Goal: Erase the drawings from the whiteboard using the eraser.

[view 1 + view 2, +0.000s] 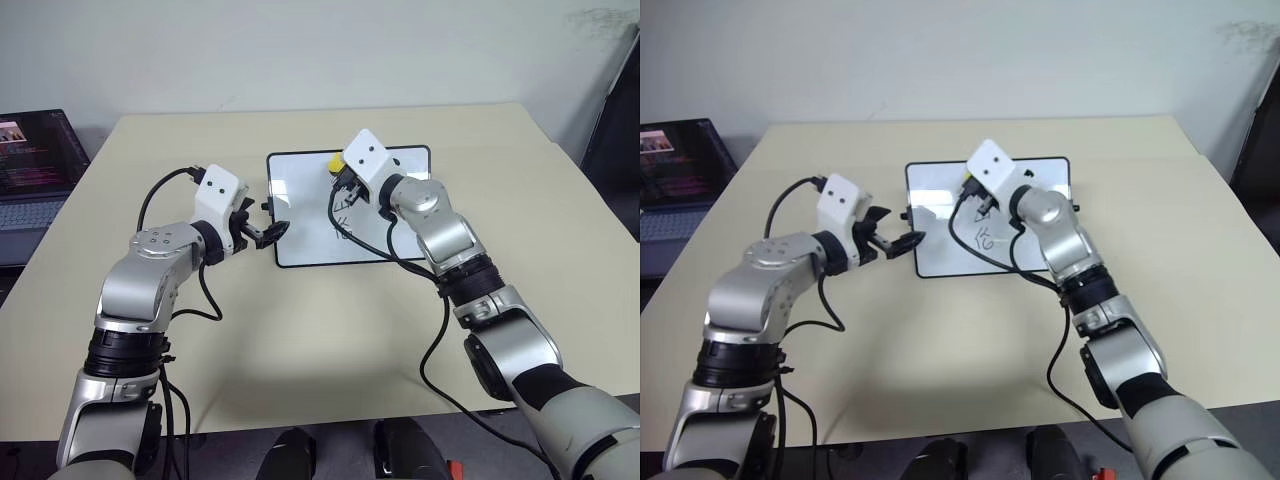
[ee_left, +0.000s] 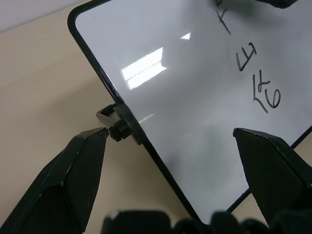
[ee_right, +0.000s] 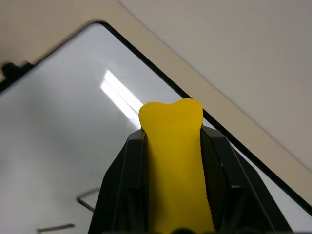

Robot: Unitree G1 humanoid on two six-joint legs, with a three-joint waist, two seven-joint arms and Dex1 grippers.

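Above the whiteboard (image 1: pixel 300 200), right gripper (image 3: pixel 173 126) pinches the eraser (image 3: pixel 173 161) for wiping the drawings (image 2: pixel 253 73); left gripper (image 2: pixel 170 141), spread, hovers above its edge

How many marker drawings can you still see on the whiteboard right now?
3, in a column on the whiteboard: the top drawing, partly cut off; the middle drawing; the bottom drawing, nearest the board's near edge. The right arm may hide other marks.
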